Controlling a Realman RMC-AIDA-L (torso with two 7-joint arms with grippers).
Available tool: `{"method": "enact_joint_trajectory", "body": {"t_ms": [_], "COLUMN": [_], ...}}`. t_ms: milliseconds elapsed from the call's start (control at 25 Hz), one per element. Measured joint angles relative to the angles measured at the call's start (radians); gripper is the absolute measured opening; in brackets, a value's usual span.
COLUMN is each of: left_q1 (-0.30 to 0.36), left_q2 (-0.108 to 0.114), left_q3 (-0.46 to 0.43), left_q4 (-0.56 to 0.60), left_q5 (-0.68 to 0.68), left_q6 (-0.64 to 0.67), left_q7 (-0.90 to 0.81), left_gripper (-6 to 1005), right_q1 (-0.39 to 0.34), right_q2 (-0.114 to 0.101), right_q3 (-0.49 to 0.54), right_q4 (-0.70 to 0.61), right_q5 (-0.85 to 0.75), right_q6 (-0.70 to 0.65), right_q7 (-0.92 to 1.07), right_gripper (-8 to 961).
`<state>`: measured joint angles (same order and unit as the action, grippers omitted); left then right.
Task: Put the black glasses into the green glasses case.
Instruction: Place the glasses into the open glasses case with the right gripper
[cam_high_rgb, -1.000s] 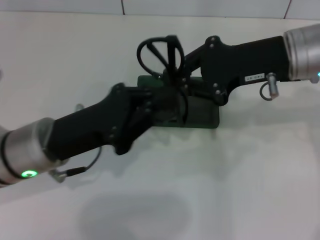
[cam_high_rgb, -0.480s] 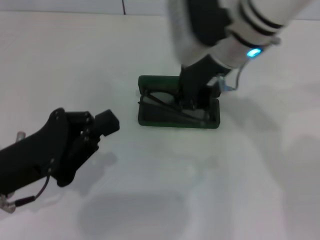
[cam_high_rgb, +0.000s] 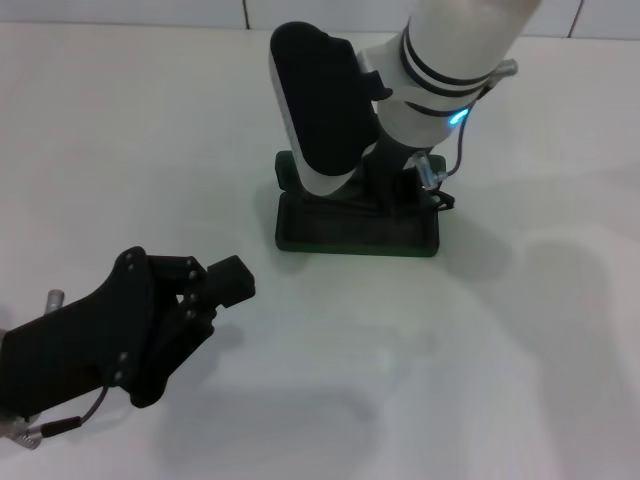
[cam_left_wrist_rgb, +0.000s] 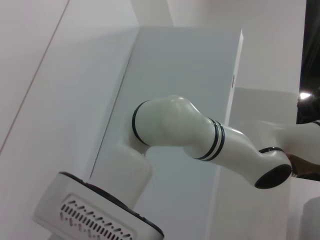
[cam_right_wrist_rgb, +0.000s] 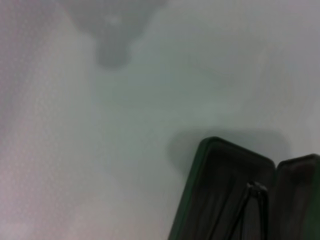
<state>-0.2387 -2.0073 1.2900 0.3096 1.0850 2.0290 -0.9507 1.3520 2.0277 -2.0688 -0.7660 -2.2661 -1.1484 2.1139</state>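
We see our right gripper (cam_high_rgb: 392, 195) down over the green glasses case (cam_high_rgb: 356, 229) at upper centre, finger state unclear; black glasses (cam_right_wrist_rgb: 250, 200) there too; left gripper (cam_high_rgb: 222, 285) narrow, lower left

We find a robot test room or lab, not a home. The desk (cam_high_rgb: 520, 380) is a plain white surface beneath two robot arms. The left wrist view shows bare white walls, a white panel (cam_left_wrist_rgb: 185, 100) and the robot's own white jointed arm (cam_left_wrist_rgb: 200, 135) on its vented base (cam_left_wrist_rgb: 95, 215).
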Motion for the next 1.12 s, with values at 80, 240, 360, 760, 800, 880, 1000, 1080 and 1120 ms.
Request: {"method": "enact_joint_trajectory", "body": {"t_ms": [80, 240, 360, 760, 800, 880, 1000, 1080, 1120], "left_q1": [-0.009, -0.017, -0.018, -0.020, -0.020, -0.021, -0.021, -0.021, -0.021], "left_q2": [0.000, -0.001, -0.004, -0.008, -0.009, -0.012, -0.013, -0.013, -0.013], "left_q3": [0.000, 0.000, 0.000, -0.003, -0.003, -0.004, -0.005, -0.005, -0.005], "left_q4": [-0.012, -0.020, -0.020, -0.029, -0.029, -0.029, -0.029, -0.029, -0.029], "left_q5": [0.001, 0.002, 0.002, 0.003, 0.003, 0.003, 0.003, 0.003, 0.003], "left_q6": [0.000, -0.002, -0.003, -0.004, -0.004, -0.004, -0.004, -0.004, -0.004], "left_q7": [0.007, 0.015, 0.016, 0.016, 0.017, 0.017, 0.017, 0.017, 0.016], "left_gripper": [29, 29, 29, 30, 30, 30, 30, 30, 30], "right_q1": [-0.002, -0.003, -0.004, -0.003, -0.004, -0.005, -0.007, -0.012, -0.014], "right_q2": [0.000, 0.000, 0.000, 0.000, 0.000, 0.000, 0.000, 0.000, 0.000], "right_q3": [-0.009, -0.040, -0.067, -0.136, -0.138, -0.140, -0.140, -0.140, -0.140], "right_q4": [0.000, -0.005, -0.007, -0.010, -0.010, -0.010, -0.009, -0.009, -0.010], "right_q5": [0.005, 0.005, 0.006, 0.007, 0.007, 0.007, 0.006, 0.005, 0.004], "right_q6": [0.017, 0.042, 0.059, 0.118, 0.123, 0.129, 0.139, 0.144, 0.145], "right_q7": [0.002, 0.003, 0.005, 0.012, 0.013, 0.013, 0.013, 0.013, 0.014], "right_gripper": [86, 86, 86, 86, 88, 93, 99, 103, 106]}}
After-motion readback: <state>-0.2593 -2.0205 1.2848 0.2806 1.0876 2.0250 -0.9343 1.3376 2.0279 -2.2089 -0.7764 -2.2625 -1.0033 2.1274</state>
